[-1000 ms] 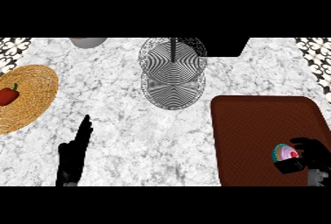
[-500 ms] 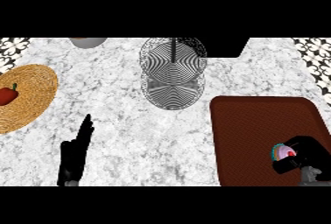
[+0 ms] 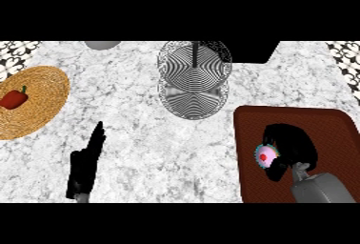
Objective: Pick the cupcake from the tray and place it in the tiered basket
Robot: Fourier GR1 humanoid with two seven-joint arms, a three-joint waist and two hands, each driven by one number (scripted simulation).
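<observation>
Right hand (image 3: pixel 290 145) is curled round the cupcake (image 3: pixel 265 156) over the brown tray (image 3: pixel 302 118), maybe lifted a bit; left hand (image 3: pixel 84 167) rests, fingers straight.

- Cupcake (image 3: pixel 265 156): small and round, pale pink top with a red spot at centre and a greenish, frilled edge. Its top faces up toward the camera. Black fingers curl round its right side and hide that part.
- Tray (image 3: pixel 309 119): dark reddish-brown, rectangular with rounded corners, at the counter's lower right. The cupcake is over its left-centre area; cannot tell whether it touches the tray's surface.
- Tiered basket (image 3: pixel 194 76): two round wire tiers, black-and-white concentric rings, on a central dark post. It stands at the counter's upper middle, well apart from the cupcake.
</observation>
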